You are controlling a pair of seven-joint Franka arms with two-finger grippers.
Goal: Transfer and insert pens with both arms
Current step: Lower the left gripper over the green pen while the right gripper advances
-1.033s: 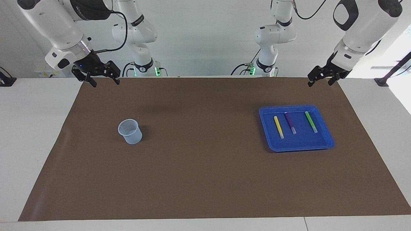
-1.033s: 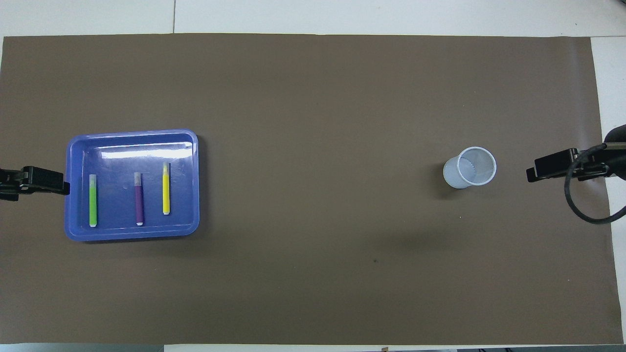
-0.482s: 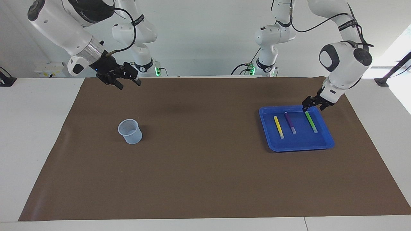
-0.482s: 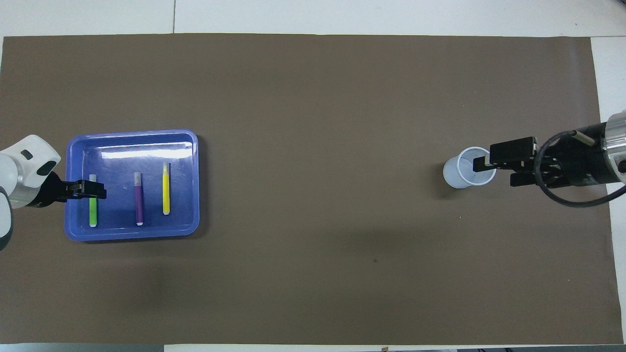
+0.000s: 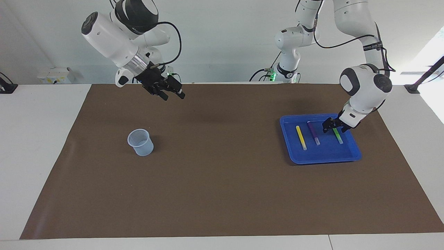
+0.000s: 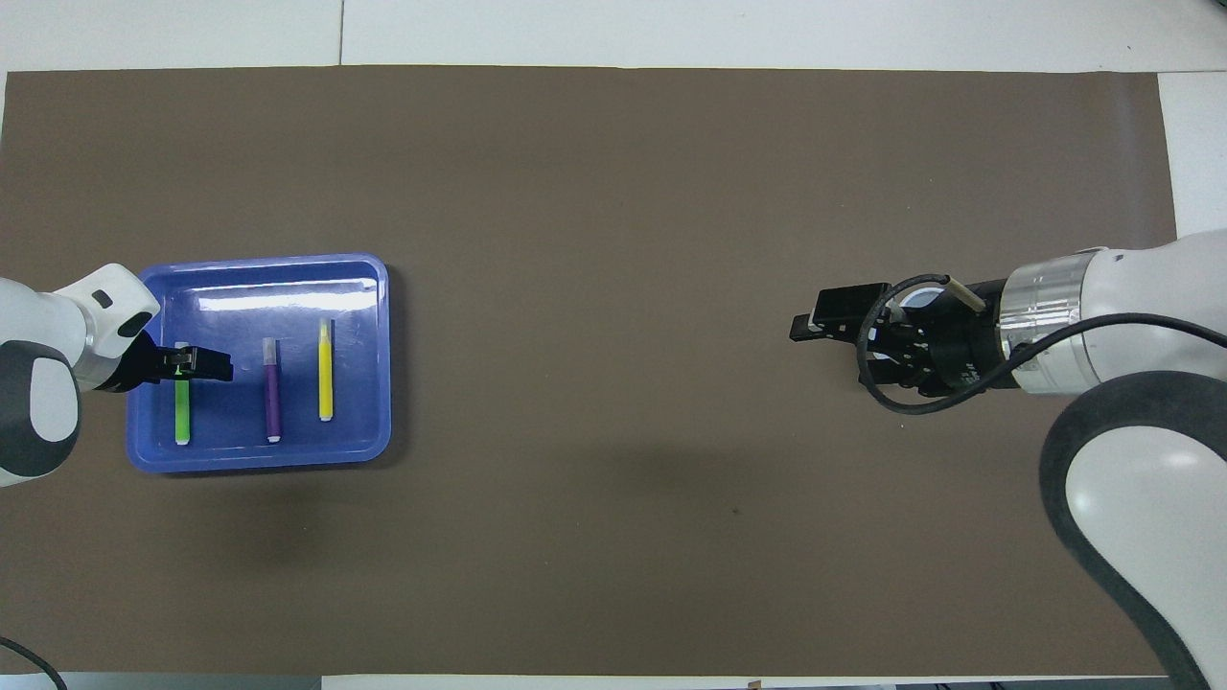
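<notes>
Left end effector (image 5: 334, 127), fingers spread and gripping nothing, sits low over the green pen (image 5: 338, 136) in the blue tray (image 5: 322, 156) at the left arm's end of the worktop. Purple pen (image 5: 314, 133) and yellow pen (image 5: 301, 137) lie beside it in the tray. Right end effector (image 5: 171, 94), released and empty, hangs above the brown mat (image 5: 222, 180); clear cup (image 5: 140, 142) stands apart.

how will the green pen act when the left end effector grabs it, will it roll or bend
The green pen looks slim and round, so a nudge would probably roll it sideways on the blue tray's smooth floor. It lies straight like hard plastic, so likely stiff, and light for its length. The open left end effector straddles it near one end, so it may tilt when lifted.
</notes>
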